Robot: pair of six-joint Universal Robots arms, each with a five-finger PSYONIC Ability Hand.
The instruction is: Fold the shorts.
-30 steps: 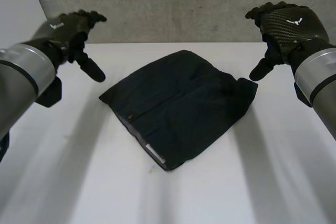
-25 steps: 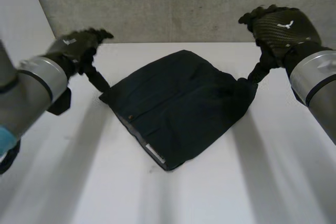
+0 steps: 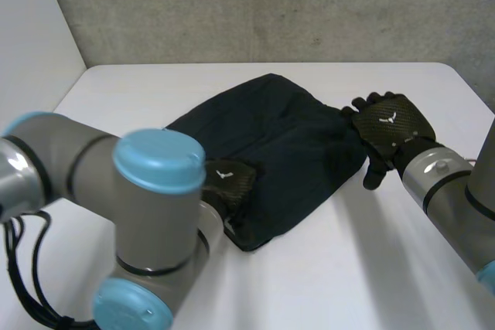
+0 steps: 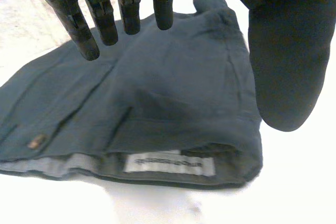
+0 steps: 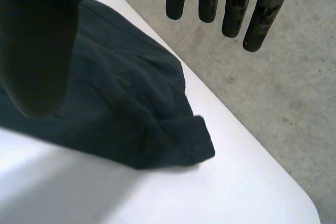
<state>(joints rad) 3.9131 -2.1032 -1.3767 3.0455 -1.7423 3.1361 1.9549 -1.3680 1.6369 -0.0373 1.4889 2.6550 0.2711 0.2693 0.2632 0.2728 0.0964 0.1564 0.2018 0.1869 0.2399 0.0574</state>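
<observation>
The dark navy shorts (image 3: 286, 141) lie folded into a compact shape in the middle of the white table (image 3: 348, 284). My left hand (image 3: 229, 182) is low over their near left part, by the waistband. In the left wrist view its fingers (image 4: 100, 9) are straight and spread from the thumb (image 4: 283, 51) above the cloth (image 4: 173, 93), with the white label (image 4: 170, 165) and a small button (image 4: 37, 141) below. My right hand (image 3: 390, 125) is at the shorts' right corner. In the right wrist view its fingers (image 5: 233, 3) are straight, over that corner (image 5: 191, 145).
A grey concrete floor shows beyond the table's far edge. My left arm (image 3: 131, 214) reaches across the near left of the table. Beyond the table's edge by the right hand lies grey floor (image 5: 262, 103).
Both hands have come down from raised positions at the sides to the shorts. The left arm swung in over the near left edge, and the right hand dropped to the right corner.
</observation>
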